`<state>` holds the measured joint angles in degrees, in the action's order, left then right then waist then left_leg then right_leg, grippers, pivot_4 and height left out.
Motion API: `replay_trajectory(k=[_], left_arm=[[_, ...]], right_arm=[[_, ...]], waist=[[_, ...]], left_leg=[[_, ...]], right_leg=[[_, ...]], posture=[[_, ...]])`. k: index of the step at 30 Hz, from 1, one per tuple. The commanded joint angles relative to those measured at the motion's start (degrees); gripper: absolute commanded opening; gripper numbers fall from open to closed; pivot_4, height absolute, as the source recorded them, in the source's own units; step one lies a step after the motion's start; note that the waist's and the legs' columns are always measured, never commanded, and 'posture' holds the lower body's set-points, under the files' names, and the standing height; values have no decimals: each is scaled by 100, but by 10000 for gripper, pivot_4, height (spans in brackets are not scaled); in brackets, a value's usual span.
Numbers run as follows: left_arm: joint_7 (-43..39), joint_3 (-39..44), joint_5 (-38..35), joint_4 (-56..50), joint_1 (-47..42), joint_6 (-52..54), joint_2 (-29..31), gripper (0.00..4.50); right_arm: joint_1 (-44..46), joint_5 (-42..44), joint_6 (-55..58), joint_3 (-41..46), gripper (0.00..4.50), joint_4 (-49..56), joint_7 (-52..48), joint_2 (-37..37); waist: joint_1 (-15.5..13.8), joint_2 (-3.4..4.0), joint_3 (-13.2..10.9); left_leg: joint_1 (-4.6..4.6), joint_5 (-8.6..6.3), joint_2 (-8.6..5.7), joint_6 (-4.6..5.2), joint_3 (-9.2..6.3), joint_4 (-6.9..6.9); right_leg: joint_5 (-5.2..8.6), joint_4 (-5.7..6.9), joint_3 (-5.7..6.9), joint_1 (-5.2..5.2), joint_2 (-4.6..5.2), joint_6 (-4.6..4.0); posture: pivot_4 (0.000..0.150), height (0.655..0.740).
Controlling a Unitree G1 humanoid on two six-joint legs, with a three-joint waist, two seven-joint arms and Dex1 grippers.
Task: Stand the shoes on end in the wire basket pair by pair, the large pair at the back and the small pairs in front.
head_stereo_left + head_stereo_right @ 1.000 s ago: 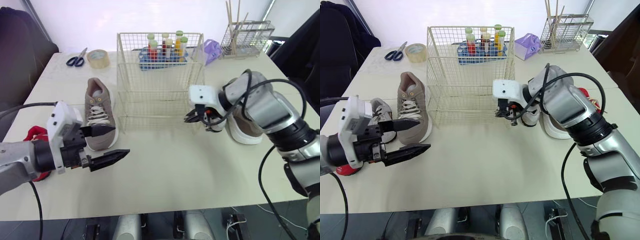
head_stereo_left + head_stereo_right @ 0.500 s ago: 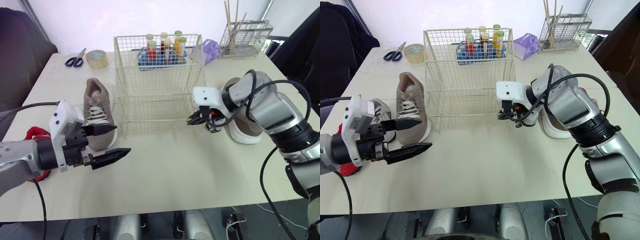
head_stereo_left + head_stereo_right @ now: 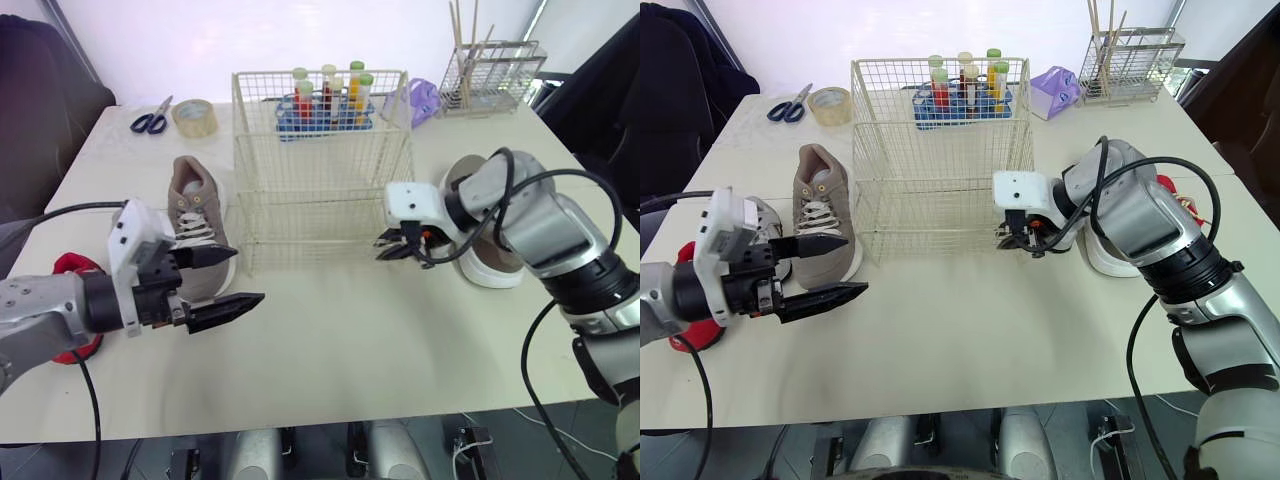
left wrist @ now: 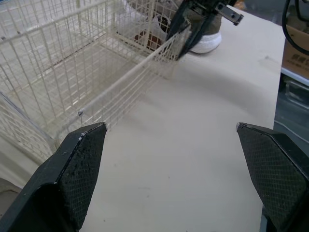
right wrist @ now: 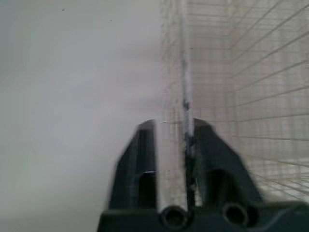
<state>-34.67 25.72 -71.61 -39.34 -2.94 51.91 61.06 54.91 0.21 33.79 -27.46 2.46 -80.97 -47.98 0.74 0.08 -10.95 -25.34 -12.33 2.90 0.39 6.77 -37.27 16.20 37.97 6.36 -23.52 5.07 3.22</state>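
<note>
Right jaws opening around edge, gridded wire basket

Right gripper, until now pinched on the wire basket's near corner at 3 o'clock, has slid a little toward 4 o'clock and dragged that corner along, so the basket's turned slightly. Left gripper, fingers apart, crept a touch toward 2 o'clock.

The brown shoe on the right is half hidden behind the right arm. A red thing peeks out from behind the left arm. Close up, the wire basket looks blurry.
</note>
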Motion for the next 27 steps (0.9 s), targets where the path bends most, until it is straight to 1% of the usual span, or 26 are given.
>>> replay_trajectory(k=[1, 5, 9, 13, 15, 17, 19, 21, 23, 25, 27], left_arm=[[-71, 30, 53, -2, -108, -97, 5, 45000], [-118, -52, 100, 57, -182, -100, -10, 45000], [-187, -168, 150, 130, -307, -91, -38, 45000], [-332, -388, 233, 271, -508, -105, -64, 45000], [-459, -535, 279, 372, -674, -100, -74, 45000], [-537, -648, 155, 439, -853, -68, -142, 45000], [-386, -818, -114, 513, -1171, -94, -449, 45000], [-88, -977, -561, 584, -1529, -122, -900, 45000], [26, -1155, -863, 536, -1707, -20, -1120, 45000], [-30, -1492, -874, 325, -1661, 92, -1246, 45000], [-2, -1782, -804, 150, -1639, 140, -1324, 45000]], right_arm=[[129, 68, 43, 257, 30483, 62, -114, -107], [163, 273, 322, 472, 30483, 247, -232, -217], [267, 578, 827, 835, 30483, 625, -270, -375], [688, 1079, 1443, 1407, 30483, 772, -189, -404], [932, 1395, 1717, 1821, 30483, 705, -203, -565], [981, 1782, 1978, 2479, 30483, 574, -93, -713], [710, 2198, 2255, 3342, 30483, 451, 128, -831], [93, 2309, 2216, 3934, 30483, 372, 296, -1078], [-549, 2299, 2178, 4177, 35846, 326, 407, -1356], [-1210, 2344, 2318, 4764, 43477, 248, 738, -1429], [-1619, 2335, 2249, 5239, 44327, 105, 1102, -1438]], waist=[[3, 0, 0], [-11, -1, 0], [-3, -1, -1], [4, 0, -1], [2, 0, -2], [-41, -5, -3], [-83, -12, -3], [-146, -39, 11], [-156, -57, 18], [-137, -55, 16], [-120, -47, 12]], left_leg=[[0, 0, 0, 0, 1, 0], [0, 0, 1, 0, 0, 0], [0, 0, 0, 0, 0, -1], [0, 0, 3, 1, -1, 0], [0, -1, 3, 1, -1, 1], [-1, -1, 3, 2, -2, 2], [-2, -3, -2, 5, -5, 1], [-2, -12, -3, 21, -5, -2], [0, -16, -2, 27, -9, -7], [0, -19, -7, 34, -3, -11], [3, -7, -9, 26, 7, -11]], right_leg=[[0, 1, 0, 0, 0, 0], [0, 2, 0, 0, 0, 0], [0, 2, 0, 0, 1, 0], [0, 5, 0, -3, -1, 0], [0, 7, 0, -4, -2, 0], [0, 5, 0, -4, -2, 0], [0, -1, 1, 1, 2, 0], [0, -8, -1, 10, 5, 0], [-1, -13, -1, 20, 13, 0], [-1, -12, -2, 21, 28, 2], [-2, -3, -5, 17, 31, 3]], posture=[[1500, 7400], [1500, 7400], [1500, 7400], [1500, 7400], [1500, 7400], [1500, 7400], [1500, 7400], [1500, 7400], [1500, 7400], [1500, 7400], [1500, 7400]])
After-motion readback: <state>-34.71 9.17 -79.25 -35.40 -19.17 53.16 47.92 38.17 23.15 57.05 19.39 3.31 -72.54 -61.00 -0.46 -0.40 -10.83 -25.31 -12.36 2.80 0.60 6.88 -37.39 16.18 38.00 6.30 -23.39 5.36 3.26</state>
